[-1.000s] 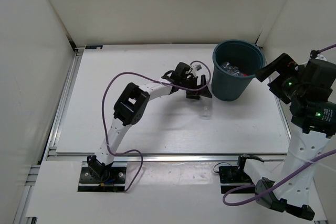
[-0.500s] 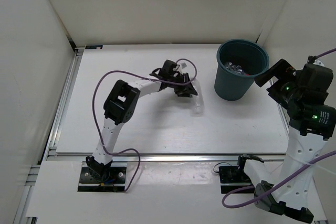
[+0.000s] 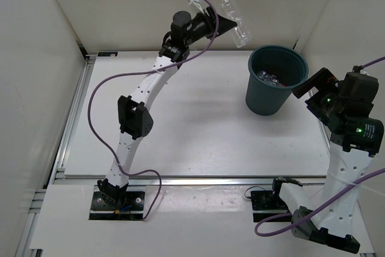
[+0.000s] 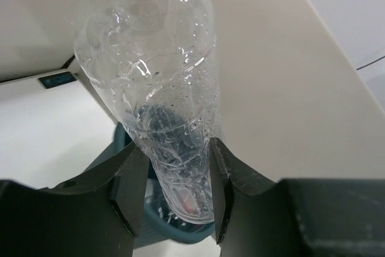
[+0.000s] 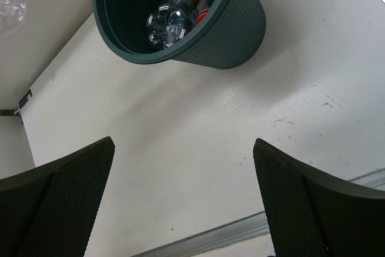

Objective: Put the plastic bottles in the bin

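Left end effector [image 4: 176, 194] clamping clear bottle [image 4: 150, 70] up in air, left of bin [image 3: 264, 97], right end effector [image 5: 183, 197] hanging wide open near bin, more bottles [image 5: 169, 19] lying inside bin.

The bin [image 3: 264, 97] is a round dark teal wastebasket, upright at about 2 o'clock on the table. A few clear bottles [image 5: 170, 16] lie in the bottom, one showing some red. Another clear bottle [image 3: 232, 17], no label, hangs in the air at the bin's 11 o'clock, tilted, cap end highest, pinched in the left gripper [image 4: 178, 176].
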You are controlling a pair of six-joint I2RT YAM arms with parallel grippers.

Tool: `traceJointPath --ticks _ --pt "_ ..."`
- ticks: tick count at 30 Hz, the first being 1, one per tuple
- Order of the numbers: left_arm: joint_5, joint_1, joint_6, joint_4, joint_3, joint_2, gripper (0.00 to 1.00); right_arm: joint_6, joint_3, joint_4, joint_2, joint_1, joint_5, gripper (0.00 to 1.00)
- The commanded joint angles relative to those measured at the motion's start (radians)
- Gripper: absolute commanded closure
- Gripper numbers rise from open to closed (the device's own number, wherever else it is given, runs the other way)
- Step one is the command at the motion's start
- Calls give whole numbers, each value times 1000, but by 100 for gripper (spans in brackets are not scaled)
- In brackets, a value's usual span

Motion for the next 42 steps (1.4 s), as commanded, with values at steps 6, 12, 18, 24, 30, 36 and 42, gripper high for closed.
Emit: traceJointPath --ticks 6,12,18,24,30,36,42 --pt "-271 -147 74 178 -25 18 55 3 38 -35 -29 -2 28 0" --pt "-292 -202 113 167 16 88 51 3 72 -64 -38 -2 4 0" --pt "-279 -261 187 118 1 97 44 -6 72 -93 -81 -2 -15 0" --pt "-271 -253 340 5 -114 -21 0 -16 72 -93 -101 -2 -6 0" --pt "-248 -150 411 -69 -424 -316 0 17 72 -84 -57 -2 8 0" --pt "-473 -107 457 -147 -963 -788 0 39 -18 -29 -23 -2 -95 0" --pt "-768 -77 560 -257 -1309 -1165 0 40 -138 68 -29 -2 -62 0"
